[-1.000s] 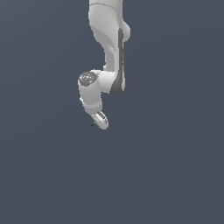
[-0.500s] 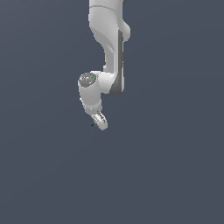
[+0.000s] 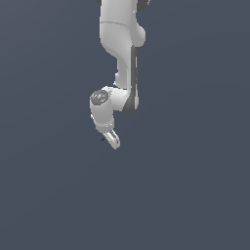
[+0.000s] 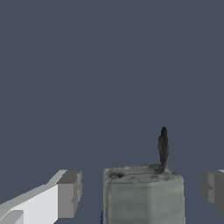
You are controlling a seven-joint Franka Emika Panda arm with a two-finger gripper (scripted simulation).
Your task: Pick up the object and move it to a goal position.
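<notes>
Simulated white arm reaching down over a plain grey-blue bench, tool lowered close to the surface in the exterior view. Tool spread wide in the wrist view, one grey fingertip on one side and its partner at the far edge, with a pale greenish-grey block standing in the gap and clear space on both sides. Dark thin spike rising from one top corner of that block. Object a tiny dark speck just beside the tool tip in the exterior view, apparently lying on the bench; too small there for shape or colour. Whether the speck and the block between the fingers are one and the same, cannot tell for sure, though likely so. Nothing gripped, nothing lifted. Approach seemingly complete or nearly so; closing on the object, raising it and carrying it to the goal all left to do. No goal marker visible in either view.
</notes>
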